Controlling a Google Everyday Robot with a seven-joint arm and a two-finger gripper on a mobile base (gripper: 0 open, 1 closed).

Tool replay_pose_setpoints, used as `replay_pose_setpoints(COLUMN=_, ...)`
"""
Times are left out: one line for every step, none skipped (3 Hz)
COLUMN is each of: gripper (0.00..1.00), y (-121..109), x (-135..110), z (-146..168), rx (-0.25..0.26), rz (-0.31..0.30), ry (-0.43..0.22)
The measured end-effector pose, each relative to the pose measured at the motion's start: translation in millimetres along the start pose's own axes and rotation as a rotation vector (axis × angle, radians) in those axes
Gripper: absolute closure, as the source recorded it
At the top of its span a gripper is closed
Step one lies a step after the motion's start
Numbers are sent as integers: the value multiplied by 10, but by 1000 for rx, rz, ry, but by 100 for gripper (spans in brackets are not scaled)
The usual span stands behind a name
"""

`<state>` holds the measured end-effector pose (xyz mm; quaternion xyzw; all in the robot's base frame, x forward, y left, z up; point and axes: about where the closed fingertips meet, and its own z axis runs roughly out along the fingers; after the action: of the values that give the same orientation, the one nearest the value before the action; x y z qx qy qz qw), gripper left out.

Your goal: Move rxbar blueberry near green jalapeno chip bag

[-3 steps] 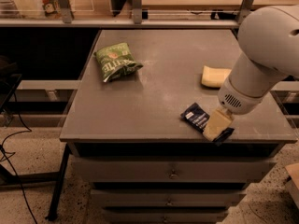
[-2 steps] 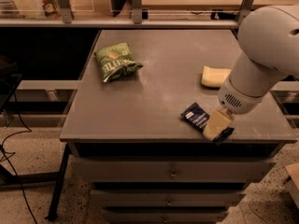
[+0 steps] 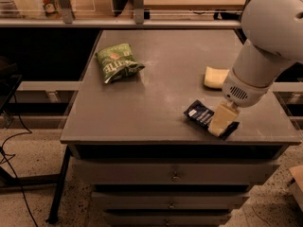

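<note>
The rxbar blueberry (image 3: 200,113), a flat dark navy wrapper with a white label, lies near the table's front right edge. My gripper (image 3: 223,122) hangs from the big white arm (image 3: 265,46) and is down on the bar's right end, covering that part of it. The green jalapeno chip bag (image 3: 116,61) lies wrinkled at the table's far left, well apart from the bar and the gripper.
A pale yellow sponge-like block (image 3: 215,77) lies right of centre, just behind the gripper. The grey table (image 3: 156,79) has drawers below its front edge. A shelf with other things runs behind it. Cables lie on the floor at the left.
</note>
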<state>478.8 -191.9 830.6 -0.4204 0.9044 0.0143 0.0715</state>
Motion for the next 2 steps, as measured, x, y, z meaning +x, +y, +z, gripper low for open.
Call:
replay_pose_setpoints(gripper=100, y=-86, x=-188, z=-232, rx=37, rz=-54, ry=-18)
replay_pose_setpoints(gripper=100, y=-178, x=-475, z=-335, rx=72, rz=-111, ry=-60)
